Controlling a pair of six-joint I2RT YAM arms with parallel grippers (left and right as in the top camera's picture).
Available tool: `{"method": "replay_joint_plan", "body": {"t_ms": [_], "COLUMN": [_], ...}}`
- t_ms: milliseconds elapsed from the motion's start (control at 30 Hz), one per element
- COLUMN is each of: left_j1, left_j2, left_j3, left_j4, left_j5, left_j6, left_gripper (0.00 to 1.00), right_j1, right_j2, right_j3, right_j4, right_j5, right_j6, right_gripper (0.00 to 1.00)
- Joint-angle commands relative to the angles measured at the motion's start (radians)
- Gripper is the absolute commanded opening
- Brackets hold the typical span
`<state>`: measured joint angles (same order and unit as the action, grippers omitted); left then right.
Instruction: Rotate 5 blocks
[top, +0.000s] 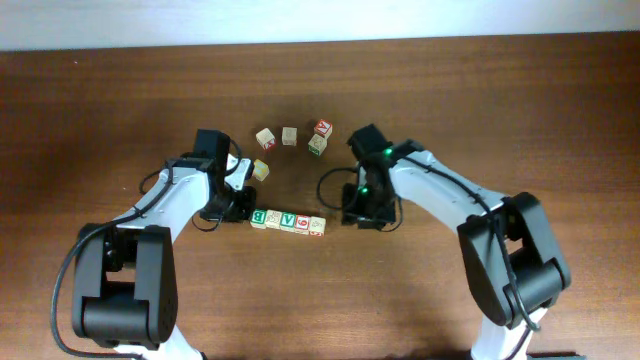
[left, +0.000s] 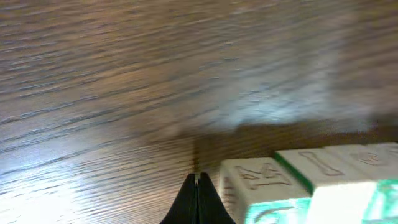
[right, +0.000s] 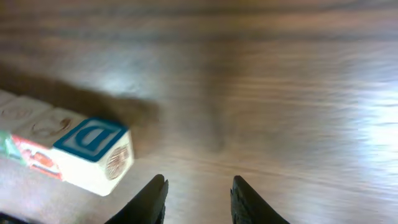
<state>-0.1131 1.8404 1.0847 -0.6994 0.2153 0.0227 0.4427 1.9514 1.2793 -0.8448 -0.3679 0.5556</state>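
Left pincer (left: 198, 182) closed beside row of pale lettered blocks (top: 288, 221).

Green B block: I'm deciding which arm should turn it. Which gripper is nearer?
Left. The left gripper, shut, sits right beside the green B block at one end of the row; the right gripper, open, is beyond the opposite end.

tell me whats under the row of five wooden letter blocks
Only the brown wooden table shows around the row of five pale wooden alphabet cubes; the patch directly beneath them is covered.

White links (top: 178, 196), black joints (top: 125, 285), cables (top: 68, 275), green LEDs (top: 386, 153).
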Motion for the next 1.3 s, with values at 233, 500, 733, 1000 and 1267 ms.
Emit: {"method": "replay_joint_plan", "body": {"t_ms": [233,500,733,1000,1267], "left_j1": [-0.069,-0.07,-0.07,-0.051,0.005], "left_j2": [0.013,0.013,0.013,0.013,0.013], "left_j3": [0.01,0.01,0.01,0.01,0.01], "left_j4": [-0.073,-0.077,-0.068,0.061,0.116], "left_j5": [0.096,0.171,0.135,-0.045,-0.085], "left_j6": [0.034,-0.025,-0.048,-0.064,-0.157], "left_gripper": [0.0,0.0,0.0,0.0,0.0], "right_j1": [-0.02,-0.02,-0.02,0.013,0.143], "right_j2": [0.002,0.002,-0.011,-0.015,0.004], "right_j3": [0.017,0.017,0.065,0.155,0.155], "right_j4": [-0.026,-0.034,-0.042,0.051,0.222], "right_j5": [0.006,0.002,0.015,0.036,0.091], "right_j6": [-0.028,-0.081,-0.142,-0.174,-0.026], "right_gripper": [0.35,0.35,0.34,0.34,0.29]}}
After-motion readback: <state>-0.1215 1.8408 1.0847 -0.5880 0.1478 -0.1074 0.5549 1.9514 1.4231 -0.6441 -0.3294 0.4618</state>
